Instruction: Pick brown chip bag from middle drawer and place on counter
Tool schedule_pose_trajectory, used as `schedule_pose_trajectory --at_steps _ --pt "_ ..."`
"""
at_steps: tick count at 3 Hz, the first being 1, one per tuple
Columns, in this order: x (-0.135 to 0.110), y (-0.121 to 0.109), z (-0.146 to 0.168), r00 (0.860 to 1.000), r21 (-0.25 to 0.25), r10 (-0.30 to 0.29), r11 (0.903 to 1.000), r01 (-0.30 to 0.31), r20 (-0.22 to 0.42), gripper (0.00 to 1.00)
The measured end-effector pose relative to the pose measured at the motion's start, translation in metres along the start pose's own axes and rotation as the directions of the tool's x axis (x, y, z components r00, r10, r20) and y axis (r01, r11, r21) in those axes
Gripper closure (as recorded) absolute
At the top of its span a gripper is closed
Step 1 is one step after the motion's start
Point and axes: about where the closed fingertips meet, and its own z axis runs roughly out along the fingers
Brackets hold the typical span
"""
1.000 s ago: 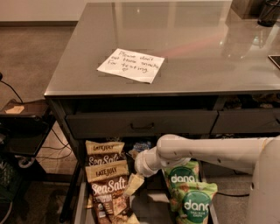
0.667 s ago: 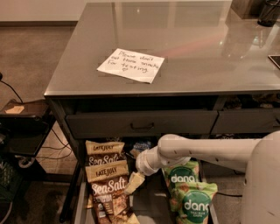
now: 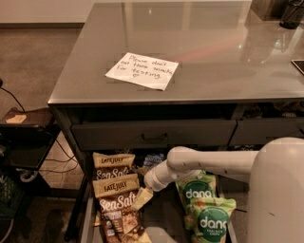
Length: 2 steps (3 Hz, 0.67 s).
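Two brown chip bags lie in the left row of the open middle drawer (image 3: 86, 222): one at the back (image 3: 112, 166) and one in front of it (image 3: 116, 199), both with tan "LATE JULY" bands and "Sea Salt" script. My gripper (image 3: 142, 198) reaches down into the drawer from the right on a white arm (image 3: 204, 163). It sits at the right edge of the front brown bag. The grey counter (image 3: 213, 52) lies above, bearing the white handwritten note (image 3: 142, 70).
Two green "dang" bags (image 3: 202, 209) lie in the drawer's right row, under the arm. A shut grey drawer front with a bar handle (image 3: 154, 136) is above. A dark low stand with cables (image 3: 23, 137) is on the left. A dark cup (image 3: 292, 14) stands at the counter's far right.
My white body at the right edge has come a little further left into view. The gripper stays at the front brown bag's right edge; the bags have not moved.
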Motion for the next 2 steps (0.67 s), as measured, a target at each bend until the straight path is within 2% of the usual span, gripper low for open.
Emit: schedule_pose_trajectory --at_steps 1,2 --pt "-0.0020 0.0011 0.0062 1.000 -0.017 -0.002 0.9999 0.002 0.006 0.29" --pt "-0.0022 0.0013 0.0061 1.000 -0.017 -0.003 0.9999 0.003 0.006 0.29"
